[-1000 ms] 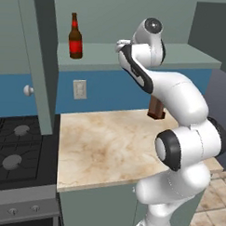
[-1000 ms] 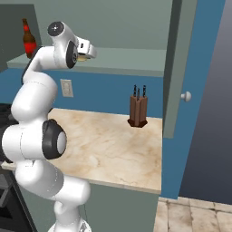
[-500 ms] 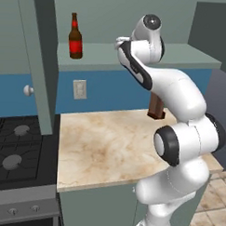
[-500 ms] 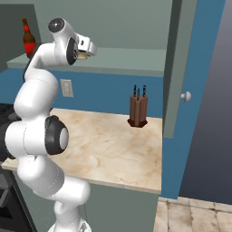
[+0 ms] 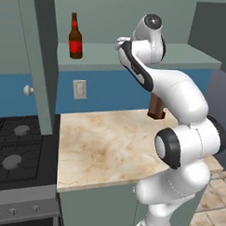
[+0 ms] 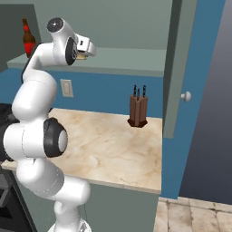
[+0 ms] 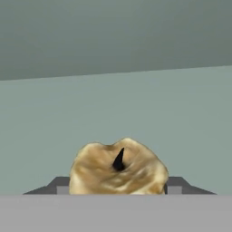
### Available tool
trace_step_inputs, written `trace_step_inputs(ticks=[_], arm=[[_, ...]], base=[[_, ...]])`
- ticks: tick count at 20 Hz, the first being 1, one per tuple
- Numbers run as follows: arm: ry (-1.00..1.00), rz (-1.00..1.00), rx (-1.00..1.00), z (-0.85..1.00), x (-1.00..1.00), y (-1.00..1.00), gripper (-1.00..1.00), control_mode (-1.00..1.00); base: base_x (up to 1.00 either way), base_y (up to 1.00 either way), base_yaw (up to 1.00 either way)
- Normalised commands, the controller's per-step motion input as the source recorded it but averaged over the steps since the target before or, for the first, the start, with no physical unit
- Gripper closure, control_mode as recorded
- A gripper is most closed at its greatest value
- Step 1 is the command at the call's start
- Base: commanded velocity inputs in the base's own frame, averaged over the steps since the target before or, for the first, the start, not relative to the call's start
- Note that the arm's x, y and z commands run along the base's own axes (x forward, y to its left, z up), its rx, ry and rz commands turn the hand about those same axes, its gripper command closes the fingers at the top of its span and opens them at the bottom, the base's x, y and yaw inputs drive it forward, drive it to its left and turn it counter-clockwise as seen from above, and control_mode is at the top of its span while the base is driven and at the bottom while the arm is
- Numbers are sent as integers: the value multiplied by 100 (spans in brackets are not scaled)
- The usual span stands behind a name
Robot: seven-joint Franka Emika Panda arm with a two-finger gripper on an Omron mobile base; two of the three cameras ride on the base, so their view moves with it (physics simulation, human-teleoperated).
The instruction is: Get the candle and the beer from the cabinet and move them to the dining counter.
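Candle [image 7: 118,169] is held just above the open cabinet [image 5: 136,60] shelf, between the fingers [image 7: 174,185], which flank it closely; firm grasp cannot be told. Beer [image 5: 75,37] stands upright farther left on the same shelf. Knife block [image 6: 137,110] on counter [image 6: 108,145] below.

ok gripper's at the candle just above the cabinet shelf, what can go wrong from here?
1. In the hand view the candle sits between the two fingers, low at the view's edge. The grip may have only its edge, and it could slip out.
2. The gripper works inside the cabinet with the open door beside it; a wide swing out could clip the door.
3. The beer stands on the same shelf; a sideways retreat might topple it.
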Motion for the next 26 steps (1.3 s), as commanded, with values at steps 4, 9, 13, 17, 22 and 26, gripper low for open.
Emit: trace_step_inputs(ticks=[4, 9, 13, 17, 22, 26], arm=[[-8, 0, 0, -4, -60, 0, 100, -100], [-15, 0, 0, 8, -87, 0, 100, -100], [-10, 1, 0, 34, -91, 2, 100, -100], [-6, 6, 0, 34, -95, 3, 100, -100], [-2, 16, 0, 45, -100, -1, 100, -100], [0, 23, -1, 32, -100, 0, 100, -100]], base=[[0, 0, 0], [0, 0, 0], [0, 0, 0], [0, 0, 0], [0, 0, 0], [0, 0, 0]])
